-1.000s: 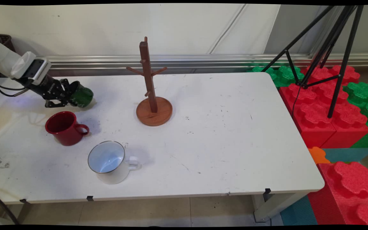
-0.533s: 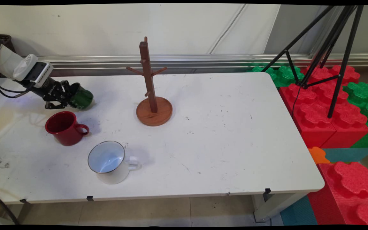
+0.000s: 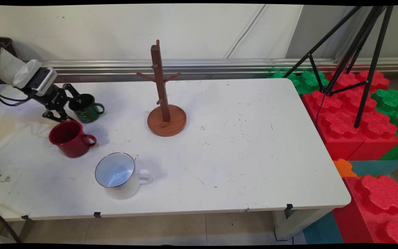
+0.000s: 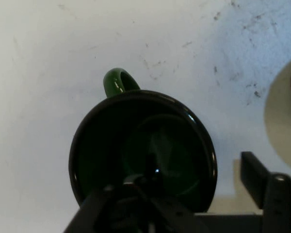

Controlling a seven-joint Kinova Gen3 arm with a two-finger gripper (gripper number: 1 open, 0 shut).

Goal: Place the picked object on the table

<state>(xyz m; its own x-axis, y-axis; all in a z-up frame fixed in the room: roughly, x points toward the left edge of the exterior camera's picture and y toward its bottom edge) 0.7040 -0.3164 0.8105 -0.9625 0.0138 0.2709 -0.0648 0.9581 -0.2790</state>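
Observation:
A dark green mug [image 3: 86, 110] stands upright on the white table [image 3: 240, 145] at the back left, its handle pointing right toward the wooden mug tree [image 3: 164, 103]. My gripper [image 3: 71, 109] is open right at the mug's left side, the jaws spread wide. In the hand view the green mug [image 4: 143, 150] fills the middle with its handle [image 4: 117, 83] at the top. There my gripper [image 4: 184, 196] has one finger in front of the mug's opening and the other outside its right wall. I cannot tell whether a finger touches the mug.
A red mug [image 3: 69, 138] stands just in front of the gripper. A white enamel mug [image 3: 117, 174] sits nearer the front edge. Red and green foam blocks [image 3: 354, 117] and a black tripod [image 3: 354, 48] are off the table's right end.
The gripper held the green mug tilted on its side before. Now the jaws have opened, and the mug stands upright on the table, free of the grip.

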